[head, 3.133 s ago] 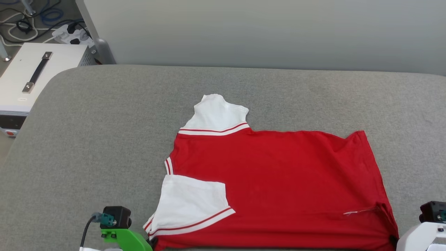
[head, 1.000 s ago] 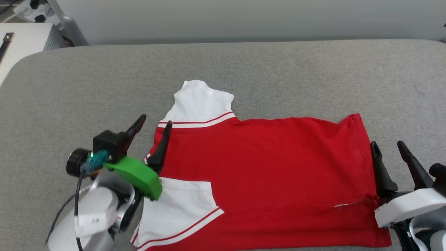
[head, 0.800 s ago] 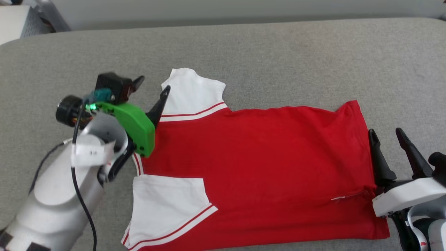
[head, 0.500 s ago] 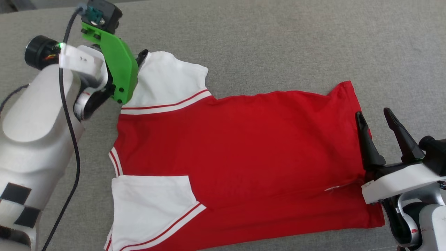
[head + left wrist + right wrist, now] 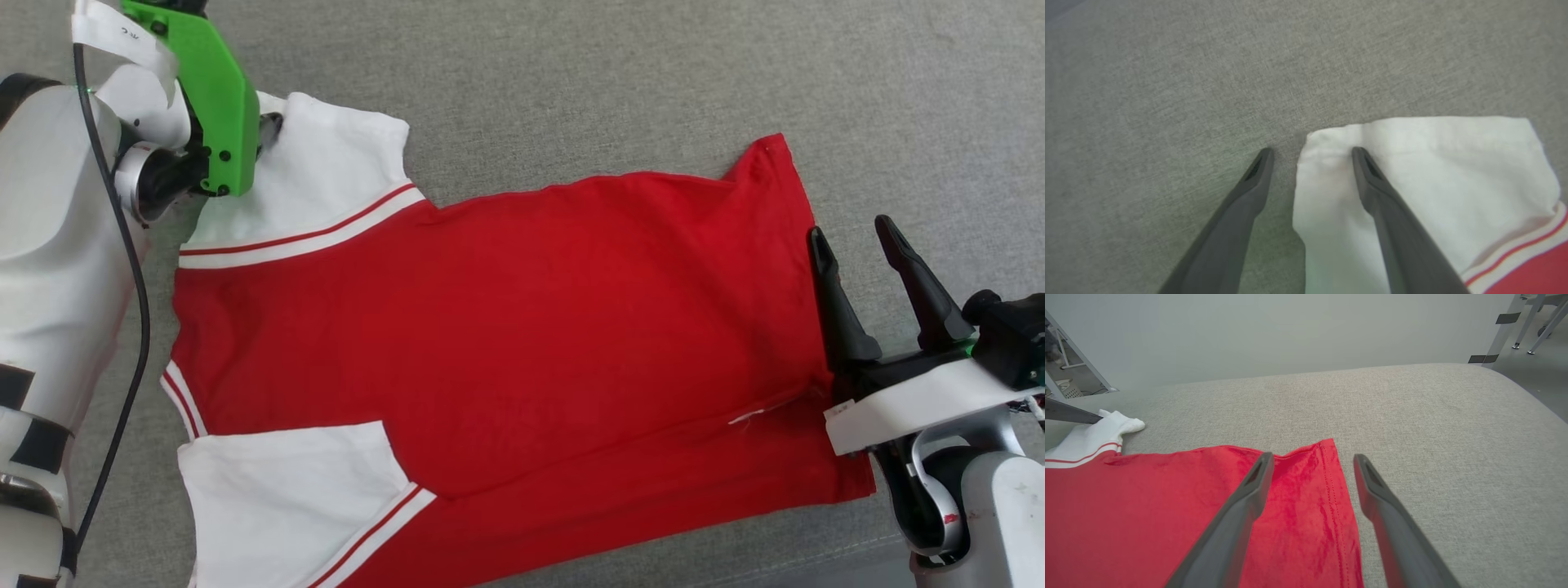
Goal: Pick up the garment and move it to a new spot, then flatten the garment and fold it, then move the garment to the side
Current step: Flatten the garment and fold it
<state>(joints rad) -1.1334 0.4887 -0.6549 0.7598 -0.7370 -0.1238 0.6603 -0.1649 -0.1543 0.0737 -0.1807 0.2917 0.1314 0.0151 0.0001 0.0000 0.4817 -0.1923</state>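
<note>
Partly hidden behind its green mount at the head view's upper left, the left end effector has reached the far white sleeve of the garment, spread flat on the grey counter, near sleeve cut by the bottom edge. Its fingers stand apart, one over the sleeve corner, one over counter. The right end effector, also open, straddles the red hem.

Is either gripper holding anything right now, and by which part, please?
Nothing is held; left gripper open over the garment's sleeve corner, right gripper open over its hem.
</note>
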